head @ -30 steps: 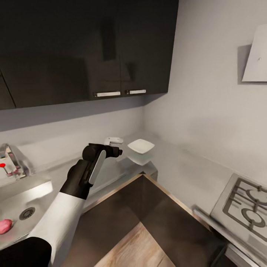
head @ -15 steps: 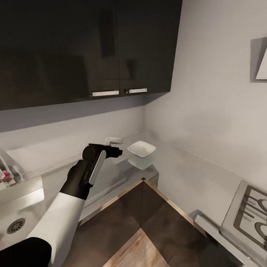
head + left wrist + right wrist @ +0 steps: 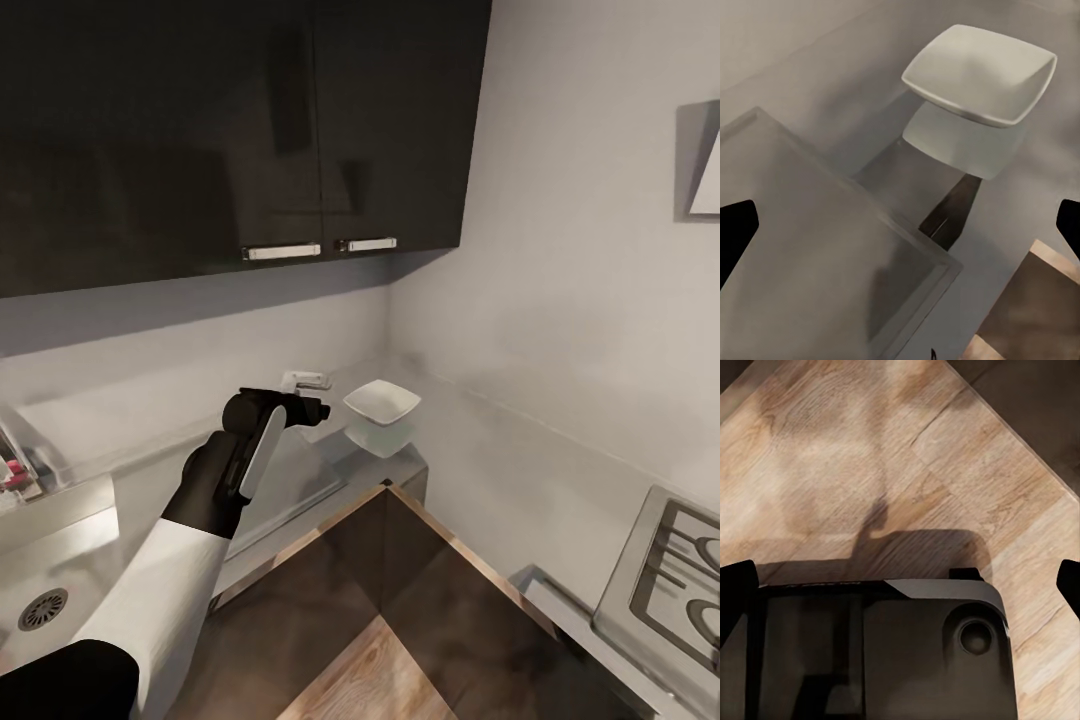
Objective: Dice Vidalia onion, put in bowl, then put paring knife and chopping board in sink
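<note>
While the left gripper (image 3: pixel 900 225) hangs spread and empty above the countertop (image 3: pixel 480 450), the bowl (image 3: pixel 381 403) sits near its back corner; the right gripper (image 3: pixel 900 577), also spread, holds nothing.

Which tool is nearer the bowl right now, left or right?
Left. The left tool hovers over the countertop just beside the bowl, with nothing between its fingers. The right tool points down at the wooden floor, away from the bowl.
</note>
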Robot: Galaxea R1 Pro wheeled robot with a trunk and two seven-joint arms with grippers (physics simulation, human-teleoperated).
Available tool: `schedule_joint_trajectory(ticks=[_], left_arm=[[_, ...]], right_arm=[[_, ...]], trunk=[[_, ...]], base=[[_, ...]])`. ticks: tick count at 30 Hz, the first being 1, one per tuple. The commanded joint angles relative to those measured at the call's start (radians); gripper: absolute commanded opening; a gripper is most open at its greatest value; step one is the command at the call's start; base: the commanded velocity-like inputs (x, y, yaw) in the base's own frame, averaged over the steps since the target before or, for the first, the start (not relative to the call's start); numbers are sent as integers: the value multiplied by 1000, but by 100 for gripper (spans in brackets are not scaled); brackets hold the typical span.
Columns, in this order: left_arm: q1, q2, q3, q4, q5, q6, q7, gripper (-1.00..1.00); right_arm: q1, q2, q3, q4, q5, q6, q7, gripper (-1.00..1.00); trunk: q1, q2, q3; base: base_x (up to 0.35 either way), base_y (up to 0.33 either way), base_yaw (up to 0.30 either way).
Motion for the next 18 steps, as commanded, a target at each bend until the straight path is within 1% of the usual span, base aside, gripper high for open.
schedule_joint_trajectory(ticks=[1, 7, 15, 18], left_arm=[[-1, 0, -1, 0, 11, 3, 10, 100], [-1, 0, -1, 1, 11, 3, 10, 100], [-1, 0, -1, 8, 11, 3, 10, 100], [-1, 0, -1, 8, 11, 3, 10, 100]], right_arm=[[-1, 0, 9, 1, -8, -3, -3, 100], [-1, -2, 10, 1, -8, -3, 7, 100], [-1, -4, 11, 1, -5, -6, 62, 100], [-1, -5, 9, 1, -5, -4, 71, 100]], trunk=[[1, -2, -2], [1, -2, -2], [1, -2, -2], [1, -2, -2]], base=[[0, 0, 0], [0, 0, 0], [0, 0, 0], [0, 0, 0]])
